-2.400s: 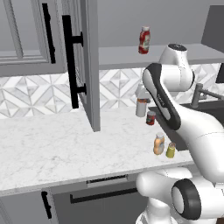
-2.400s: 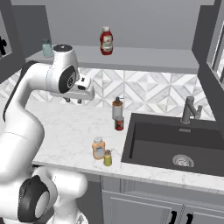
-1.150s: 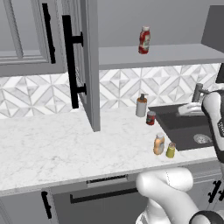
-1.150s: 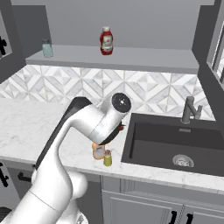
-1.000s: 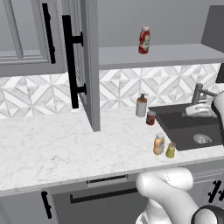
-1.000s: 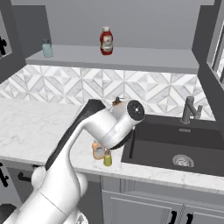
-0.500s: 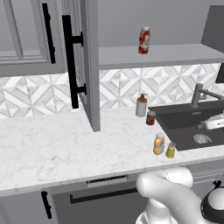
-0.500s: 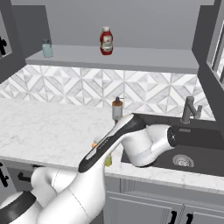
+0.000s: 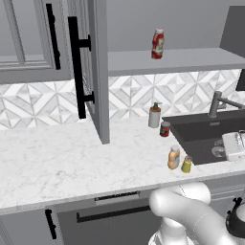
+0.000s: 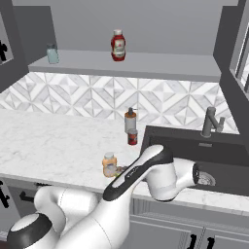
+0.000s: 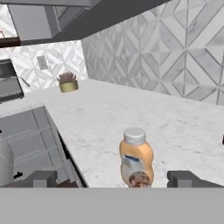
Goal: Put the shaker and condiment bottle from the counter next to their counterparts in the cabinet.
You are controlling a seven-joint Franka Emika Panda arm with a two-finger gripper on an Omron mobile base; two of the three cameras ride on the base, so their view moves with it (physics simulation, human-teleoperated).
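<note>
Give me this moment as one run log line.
hand: open, empty | condiment bottle: upright on counter, ahead of fingers | shaker: on counter beside it | red bottle: on cabinet shelf

I see home kitchen: marble counter (image 9: 57,162), dark sink (image 10: 228,160) with faucet (image 10: 210,121) set into counter, patterned tile backsplash (image 10: 73,97) behind counter, grey wall cabinet (image 9: 95,72) above counter.

orange condiment bottle (image 11: 136,158), yellow-green shaker (image 9: 186,164), white grey-veined counter (image 9: 72,162), red bottle (image 9: 157,44).
</note>
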